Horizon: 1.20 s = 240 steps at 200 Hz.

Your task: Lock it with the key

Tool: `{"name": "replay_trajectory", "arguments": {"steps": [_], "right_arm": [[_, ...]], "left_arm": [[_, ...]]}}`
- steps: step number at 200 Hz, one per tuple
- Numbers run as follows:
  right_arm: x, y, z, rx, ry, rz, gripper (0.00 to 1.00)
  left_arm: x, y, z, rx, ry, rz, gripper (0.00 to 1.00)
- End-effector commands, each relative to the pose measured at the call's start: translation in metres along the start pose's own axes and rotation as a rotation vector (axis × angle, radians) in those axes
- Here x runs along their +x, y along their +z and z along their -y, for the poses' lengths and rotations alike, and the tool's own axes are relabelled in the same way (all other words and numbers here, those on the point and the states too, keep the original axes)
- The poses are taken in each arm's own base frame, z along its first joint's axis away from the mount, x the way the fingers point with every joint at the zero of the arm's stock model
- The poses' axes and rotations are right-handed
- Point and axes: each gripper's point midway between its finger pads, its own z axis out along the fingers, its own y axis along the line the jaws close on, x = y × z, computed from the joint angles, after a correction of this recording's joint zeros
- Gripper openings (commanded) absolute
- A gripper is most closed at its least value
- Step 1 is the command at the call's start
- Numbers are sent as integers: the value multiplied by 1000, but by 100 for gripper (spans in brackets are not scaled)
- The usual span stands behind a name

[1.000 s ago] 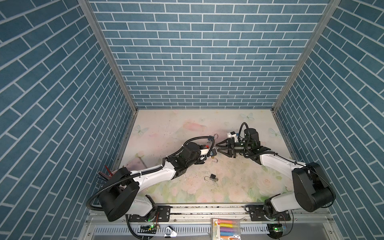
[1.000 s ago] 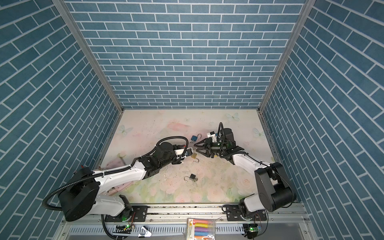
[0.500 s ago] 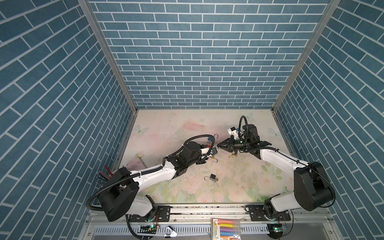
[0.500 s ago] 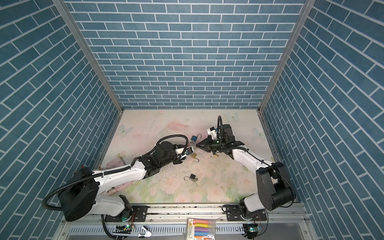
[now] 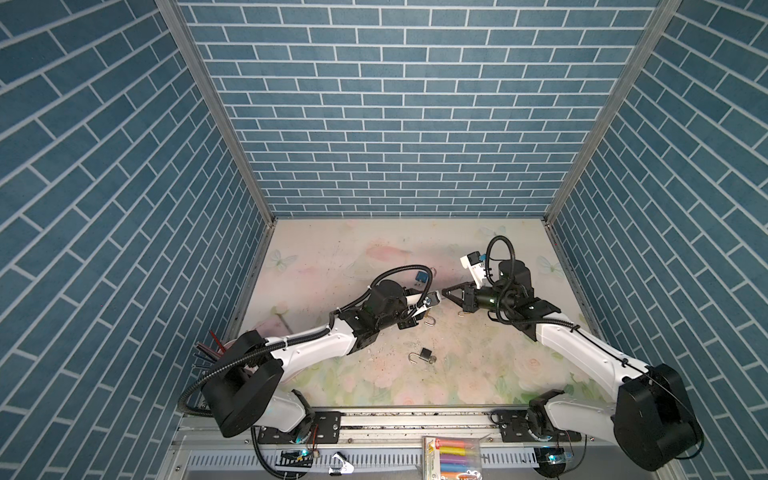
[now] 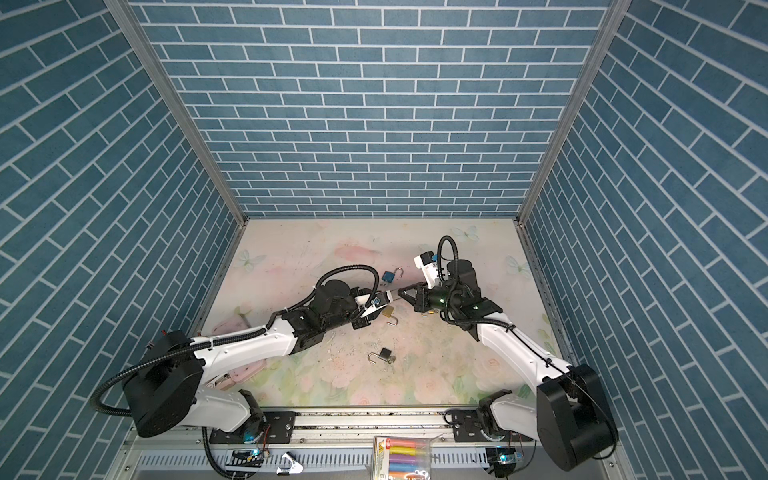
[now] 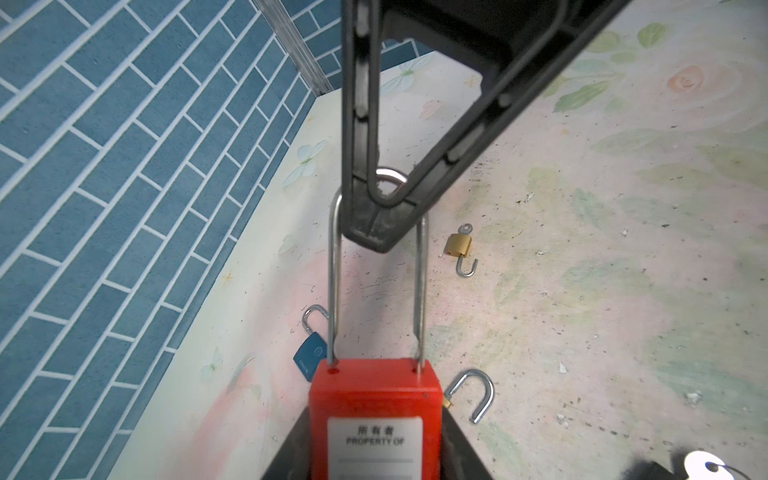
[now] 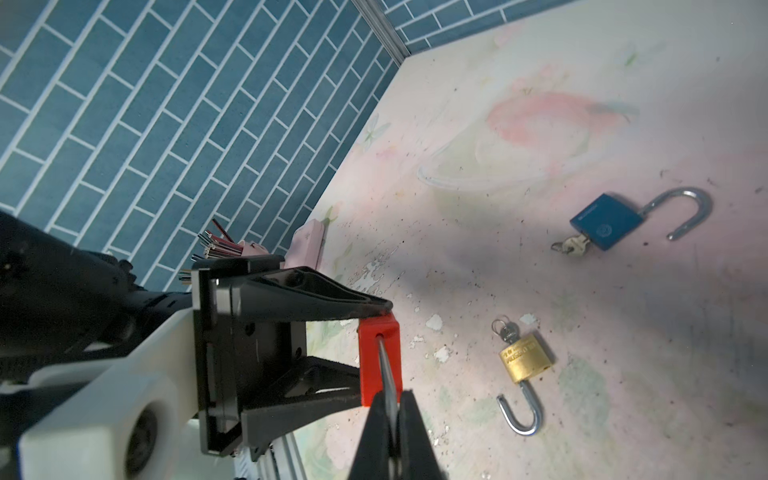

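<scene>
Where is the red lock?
The left wrist view shows the red padlock clamped in the left gripper near the middle of the table, by the brass padlock; the right gripper pinches its shackle.

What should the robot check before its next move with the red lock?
1. The left claw grips the red plastic padlock by its body: ok.
2. The right claw is shut on the long steel shackle: ok.
3. Both shackle legs enter the body's holes: ok.
4. The key seated in that padlock: cannot tell.
5. The small brass padlock and blue padlock lie apart from both claws: ok.
</scene>
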Motion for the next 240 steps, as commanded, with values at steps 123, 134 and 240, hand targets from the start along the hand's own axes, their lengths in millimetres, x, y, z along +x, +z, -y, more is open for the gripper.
{"name": "replay_trajectory", "arguments": {"steps": [123, 134, 240], "right_arm": [[30, 22, -13, -199, -1, -178, 0], [33, 24, -11, -193, 18, -197, 0], [53, 37, -22, -279, 35, -301, 0]], "left_arm": [[-75, -7, -37, -104, -52, 251, 13], [-78, -8, -41, -126, -48, 263, 14], [-102, -12, -39, -125, -26, 363, 16]]}}
